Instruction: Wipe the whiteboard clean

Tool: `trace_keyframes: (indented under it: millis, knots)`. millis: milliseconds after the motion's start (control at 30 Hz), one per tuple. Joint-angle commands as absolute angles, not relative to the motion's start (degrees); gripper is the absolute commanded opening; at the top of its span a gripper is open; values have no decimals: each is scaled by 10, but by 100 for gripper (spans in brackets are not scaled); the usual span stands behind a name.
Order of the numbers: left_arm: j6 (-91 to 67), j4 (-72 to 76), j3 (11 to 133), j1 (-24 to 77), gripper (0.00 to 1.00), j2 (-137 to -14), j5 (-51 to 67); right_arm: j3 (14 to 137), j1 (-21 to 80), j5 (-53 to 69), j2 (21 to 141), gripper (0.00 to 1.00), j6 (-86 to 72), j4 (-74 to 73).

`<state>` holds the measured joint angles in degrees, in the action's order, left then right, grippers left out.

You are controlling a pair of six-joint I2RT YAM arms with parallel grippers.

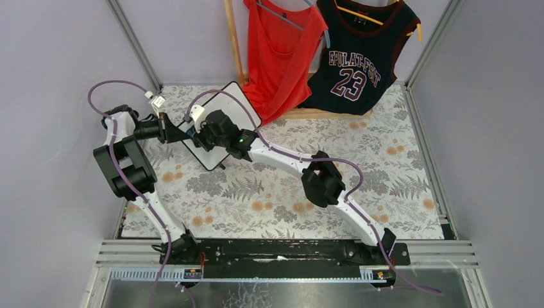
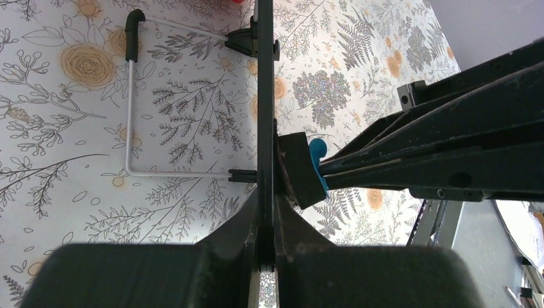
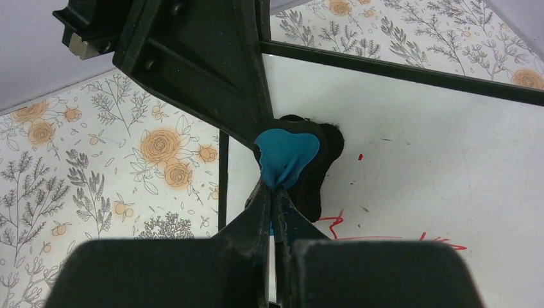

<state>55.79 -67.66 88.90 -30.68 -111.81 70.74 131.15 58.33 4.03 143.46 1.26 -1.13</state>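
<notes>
The whiteboard [image 1: 235, 102] stands tilted at the back left of the table, white with a thin black frame. My left gripper [image 1: 174, 133] is shut on its left edge; the left wrist view shows the board [image 2: 265, 96] edge-on between the fingers. My right gripper [image 1: 200, 136] is shut on the blue eraser [image 3: 287, 155], whose black felt pad presses on the board face [image 3: 436, 147] near its left edge. Red marks [image 3: 391, 236] remain low on the board beside my fingers. The eraser also shows in the left wrist view [image 2: 317, 154].
A wire stand [image 2: 131, 122] props the board from behind on the floral tablecloth [image 1: 289, 199]. A red top [image 1: 282, 51] and a dark "23" jersey [image 1: 359, 58] hang on a wooden rack at the back. Grey walls close both sides.
</notes>
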Motion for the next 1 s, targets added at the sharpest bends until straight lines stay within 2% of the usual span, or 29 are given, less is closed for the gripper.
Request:
trace_keyframes:
  millis: [0,467,967]
  knots:
    - [578,-679,878,-294,0,-1108,682,1302,519,-5,1421,0,29,-20]
    - [578,-679,878,-294,0,-1105,679,1271,461,-8,1397,0,39,-21]
    - [574,-679,884,-295,0,-1107,680,1194,555,25,1364,0,33,24]
